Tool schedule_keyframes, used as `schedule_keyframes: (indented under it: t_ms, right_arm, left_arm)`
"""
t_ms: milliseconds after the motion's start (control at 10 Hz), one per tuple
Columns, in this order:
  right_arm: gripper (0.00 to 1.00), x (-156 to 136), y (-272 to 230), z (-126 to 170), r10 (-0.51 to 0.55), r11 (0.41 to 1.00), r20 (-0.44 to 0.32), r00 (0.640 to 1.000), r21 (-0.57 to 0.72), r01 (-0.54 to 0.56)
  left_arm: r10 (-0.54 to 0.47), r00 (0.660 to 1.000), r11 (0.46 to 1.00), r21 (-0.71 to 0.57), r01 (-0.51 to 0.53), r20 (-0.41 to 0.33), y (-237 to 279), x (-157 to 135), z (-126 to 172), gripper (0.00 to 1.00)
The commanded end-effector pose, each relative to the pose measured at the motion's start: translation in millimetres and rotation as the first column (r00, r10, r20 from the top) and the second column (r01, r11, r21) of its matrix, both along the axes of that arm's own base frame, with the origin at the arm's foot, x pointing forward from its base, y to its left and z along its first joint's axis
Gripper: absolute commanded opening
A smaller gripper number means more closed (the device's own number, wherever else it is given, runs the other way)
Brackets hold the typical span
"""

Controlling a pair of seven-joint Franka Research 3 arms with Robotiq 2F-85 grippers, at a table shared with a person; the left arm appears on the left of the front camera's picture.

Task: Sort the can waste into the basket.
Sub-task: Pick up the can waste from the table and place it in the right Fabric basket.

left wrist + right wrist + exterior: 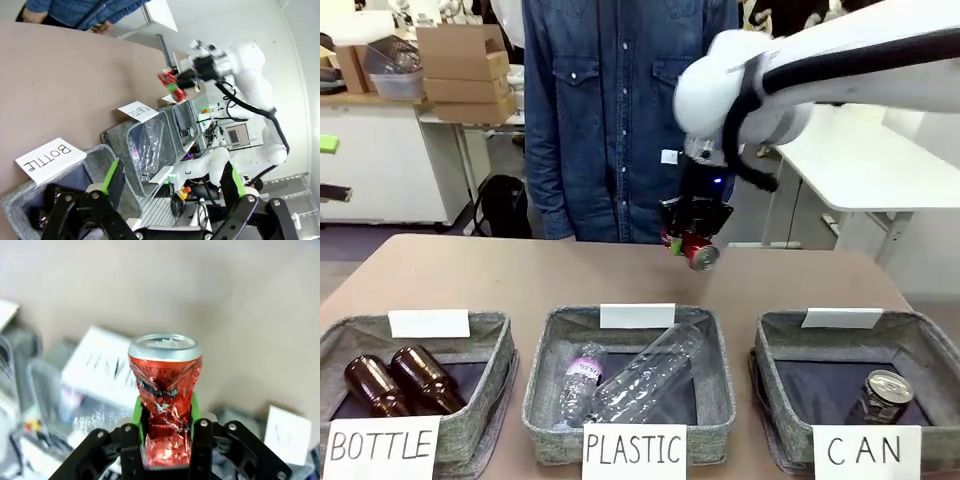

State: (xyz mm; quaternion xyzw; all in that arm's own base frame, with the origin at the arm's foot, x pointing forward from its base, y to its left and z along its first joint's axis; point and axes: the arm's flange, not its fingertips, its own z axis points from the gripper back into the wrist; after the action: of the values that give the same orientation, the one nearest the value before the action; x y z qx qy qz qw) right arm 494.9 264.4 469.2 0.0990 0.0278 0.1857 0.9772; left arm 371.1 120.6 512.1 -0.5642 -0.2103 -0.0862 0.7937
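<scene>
2 brown glass bottles (395, 382) lie in the grey fabric "BOTTLE" basket (490, 335), crinkled clear plastic bottles (630, 380) in the middle one. The left gripper (170, 187) stands wide open, holding nothing. Above the smooth tan table (520, 275), the right gripper (166, 432) pinches a crumpled red can (165, 400) — silver end outward. A dark can (882, 397) already sits in the "CAN" basket (920, 345); cardboard boxes (465, 60) are stacked behind.
</scene>
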Motion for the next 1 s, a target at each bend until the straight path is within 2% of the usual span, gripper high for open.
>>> schedule_keyframes:
  t_ms: [0, 100, 200, 400, 600, 700, 900]
  right_arm:
    - [0.00, -60, -44, 18, 0.195, 0.981, -0.130, 0.972, 0.049, -0.190]
    - [0.00, -87, -60, 20, 0.240, 0.971, -0.183, 0.953, 0.047, -0.236]
    - [0.00, -114, -82, 18, 0.346, 0.938, -0.194, 0.918, 0.090, -0.335]
    - [0.00, -155, -136, 2, 0.422, 0.902, -0.181, 0.888, 0.181, -0.392]
    - [0.00, -169, -162, -9, 0.361, 0.917, -0.144, 0.922, 0.236, -0.322]
    - [0.00, -167, -163, -10, 0.335, 0.923, -0.130, 0.933, 0.242, -0.298]
    - [0.00, -155, -163, -10, 0.339, 0.920, -0.129, 0.932, 0.254, -0.299]
  left_arm:
    - [-0.015, 1.000, 1.000, -0.001, 0.015, 0.014, 1, -2, 1, 1.00]
    - [-0.015, 1.000, 1.000, -0.001, 0.015, 0.014, 1, -2, 1, 1.00]
    - [-0.015, 1.000, 1.000, -0.001, 0.015, 0.014, 1, -2, 1, 1.00]
    - [-0.015, 1.000, 1.000, -0.001, 0.015, 0.014, 1, -2, 1, 1.00]
    - [-0.015, 1.000, 1.000, -0.001, 0.015, 0.014, 1, -2, 1, 1.00]
    - [-0.015, 1.000, 1.000, -0.001, 0.015, 0.014, 1, -2, 1, 1.00]
    - [-0.015, 1.000, 1.000, -0.001, 0.015, 0.014, 1, -2, 1, 1.00]
